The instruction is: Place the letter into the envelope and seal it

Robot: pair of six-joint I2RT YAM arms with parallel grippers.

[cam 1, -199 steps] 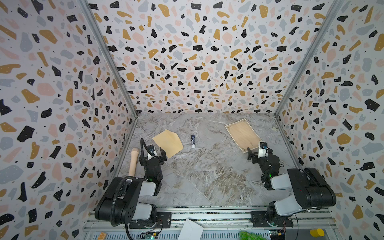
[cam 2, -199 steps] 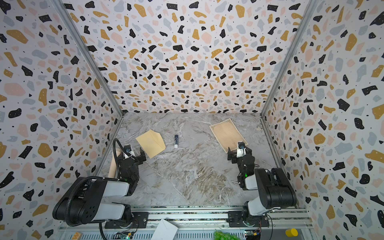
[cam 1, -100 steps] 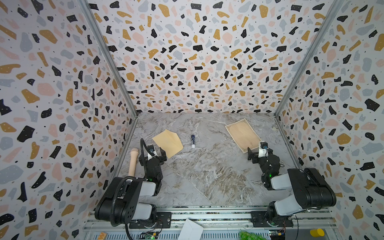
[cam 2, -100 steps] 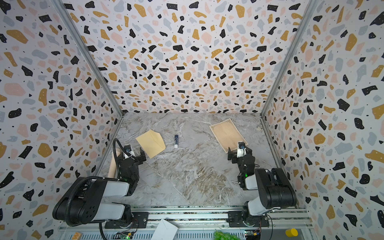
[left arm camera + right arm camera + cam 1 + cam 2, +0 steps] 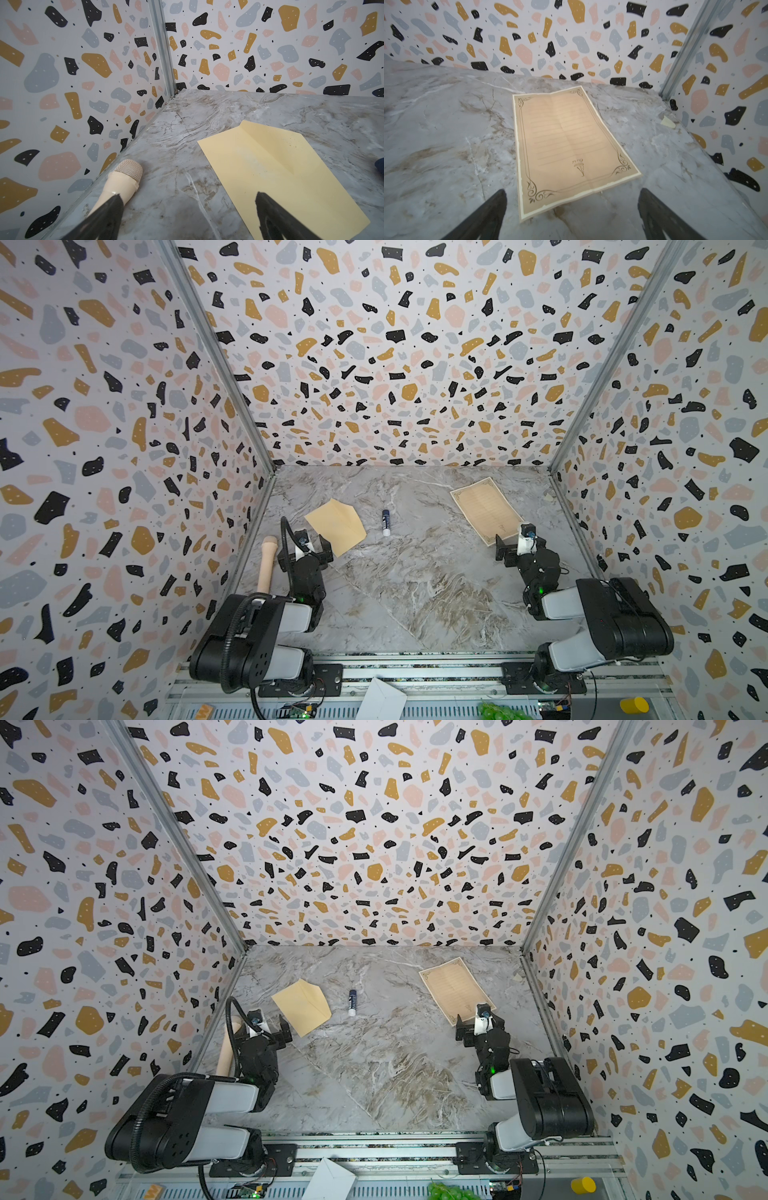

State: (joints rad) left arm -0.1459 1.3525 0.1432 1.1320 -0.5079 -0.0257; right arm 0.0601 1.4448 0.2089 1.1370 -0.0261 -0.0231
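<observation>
- Pre-grasp: left gripper (image 5: 188,194), right gripper (image 5: 572,189) wide open, empty.
- Next: you pinch the near edge of the letter (image 5: 566,145), flat just ahead of right tips.
- The envelope (image 5: 280,176) lies just ahead of left tips.

Beige microphone (image 5: 265,564) lying along the left wall, blue-and-white glue stick (image 5: 386,522) mid-table, marble tabletop (image 5: 415,593), terrazzo-patterned walls (image 5: 395,364)

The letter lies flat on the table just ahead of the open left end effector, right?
No: the letter lies flat on the table just ahead of the open right end effector, not the left, as the right wrist view shows.
</observation>
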